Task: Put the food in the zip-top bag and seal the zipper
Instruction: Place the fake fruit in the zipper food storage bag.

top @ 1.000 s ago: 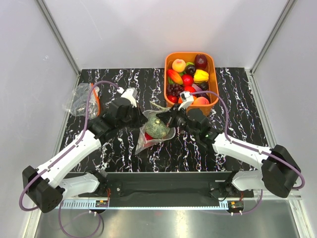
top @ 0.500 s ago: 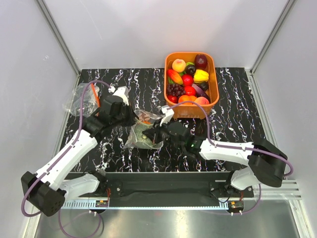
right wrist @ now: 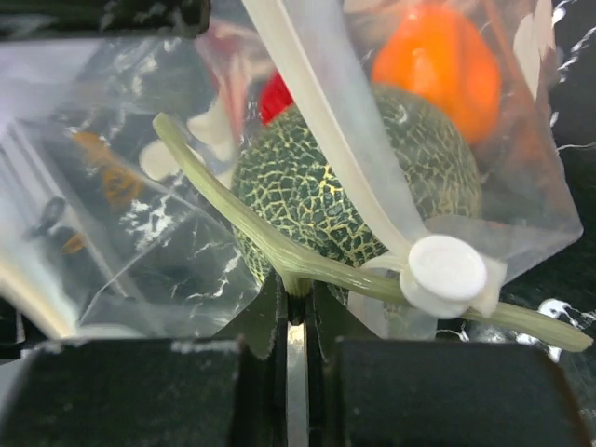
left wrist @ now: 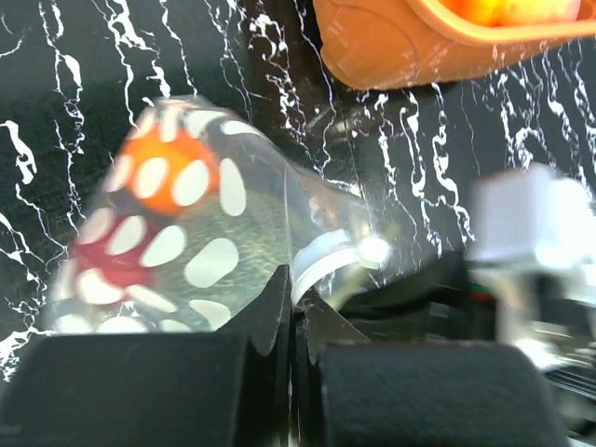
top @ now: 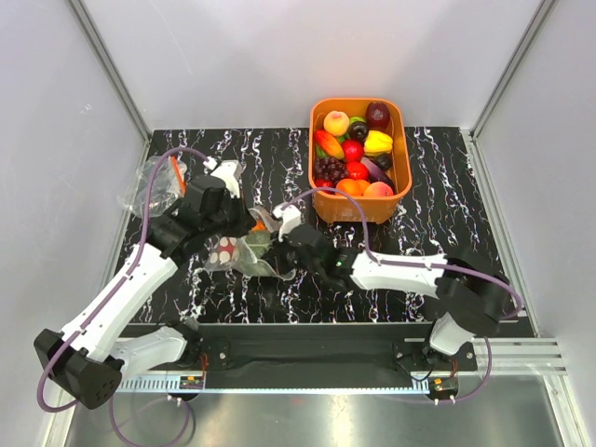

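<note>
The zip-top bag (top: 233,253), clear with white dots, hangs between my two grippers left of the table's middle. The food sits inside it: a green netted melon (right wrist: 354,186), an orange fruit (right wrist: 433,74) and a small red fruit (right wrist: 275,98). In the left wrist view the bag (left wrist: 214,233) shows the orange fruit (left wrist: 168,172) and red fruit (left wrist: 98,270) behind its dots. My left gripper (left wrist: 296,298) is shut on the bag's mouth edge beside the pale zipper (left wrist: 326,261). My right gripper (right wrist: 296,289) is shut on the melon's green stem.
An orange basket (top: 402,158) full of toy produce stands at the back right; its corner (left wrist: 419,47) shows in the left wrist view. A crumpled clear bag (top: 149,186) lies at the far left edge. The black marbled tabletop (top: 447,223) spreads to the right.
Both grippers have carried the bag leftward from the table's middle, away from the basket. The right arm has stretched further left. Both grips have stayed shut.
</note>
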Motion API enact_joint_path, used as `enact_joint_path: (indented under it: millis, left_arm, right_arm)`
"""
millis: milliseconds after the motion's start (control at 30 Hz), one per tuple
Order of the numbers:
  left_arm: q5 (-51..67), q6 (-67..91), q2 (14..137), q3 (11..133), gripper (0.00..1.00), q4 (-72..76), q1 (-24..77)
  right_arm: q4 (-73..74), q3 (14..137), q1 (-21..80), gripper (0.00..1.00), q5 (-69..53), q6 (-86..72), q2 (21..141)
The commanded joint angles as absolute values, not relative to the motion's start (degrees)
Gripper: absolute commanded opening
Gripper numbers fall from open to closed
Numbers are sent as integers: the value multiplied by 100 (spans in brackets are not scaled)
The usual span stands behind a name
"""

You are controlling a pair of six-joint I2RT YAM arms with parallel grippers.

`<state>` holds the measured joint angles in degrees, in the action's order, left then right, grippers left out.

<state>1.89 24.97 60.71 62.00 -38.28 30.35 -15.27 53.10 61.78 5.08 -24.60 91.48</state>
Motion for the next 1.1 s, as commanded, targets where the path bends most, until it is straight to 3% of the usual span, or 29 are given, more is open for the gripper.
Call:
enact_joint_path:
  millis: [0,100,233,267,333,467,500,900,1067]
  left_arm:
    - [719,2250,5933,6478,0,-3744,3006]
    - [1098,2276,5950,6355,0,-3701,3015]
    - [1353,2408,5906,5986,0,-3376,3006]
    - [1423,2417,5941,5933,0,-3332,3006]
    - [1537,2452,5959,5749,0,-3217,3015]
    - [1583,2505,5994,5502,0,-3032,3111]
    - [1539,2540,5994,5458,0,-2980,3111]
    - [1063,2391,6064,5941,0,-3243,3111]
    - [976,2364,6073,5985,0,-3305,3111]
  right_arm:
    - [-775,6072,6196,0,132,-2224,9588]
    - [-510,6451,6196,0,79,-2101,9782]
    - [-536,6521,6152,10,18,-2039,9458]
    - [-519,6530,6126,19,18,-2048,9396]
    - [-457,6556,6065,23,18,-2048,9221]
    - [-159,6592,6012,63,-123,-2030,8983]
    - [-106,6583,6003,67,-97,-2030,8930]
    - [1642,6469,6003,68,386,-2188,7367]
    - [2434,6390,5828,58,431,-2285,7128]
